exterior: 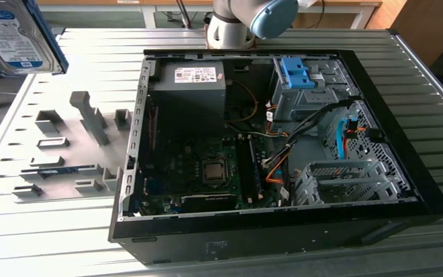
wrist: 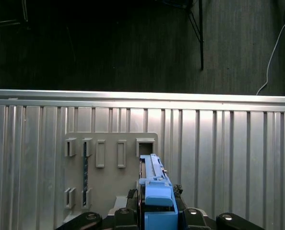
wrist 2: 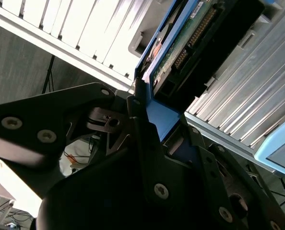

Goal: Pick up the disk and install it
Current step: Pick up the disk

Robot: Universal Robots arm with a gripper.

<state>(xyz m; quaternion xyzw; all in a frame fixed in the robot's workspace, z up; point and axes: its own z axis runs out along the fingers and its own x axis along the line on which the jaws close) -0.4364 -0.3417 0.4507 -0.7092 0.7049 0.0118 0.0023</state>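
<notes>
The disk (exterior: 18, 37) hangs in the air off the exterior view's left, well above the table and outside the computer case (exterior: 267, 239), with its white-and-blue label facing the camera. In the second wrist view the disk (wrist 2: 200, 33) shows its green circuit-board side and connector pins. In the first wrist view the disk (wrist: 154, 189) is seen edge-on, with its blue bracket uppermost.

The gripper (wrist 2: 161, 120) pinches the disk by that blue bracket, one finger on each side. Judging from this, the plastic edge is taken so that the label face and the board stay untouched.

In the first wrist view the grey fixture plate (wrist: 109, 177) lies below on the slatted aluminium table (wrist: 229, 153), and an open slot (wrist: 146, 146) in it sits just beyond the held disk.

Inside the case, the grey power supply (exterior: 191, 78) sits at the far side. A bare blue bracket (exterior: 299, 72) rests on the drive cage beside it, and the motherboard (exterior: 206, 173) lies in the middle. The disk is well apart from all of them, so installation has not begun.
</notes>
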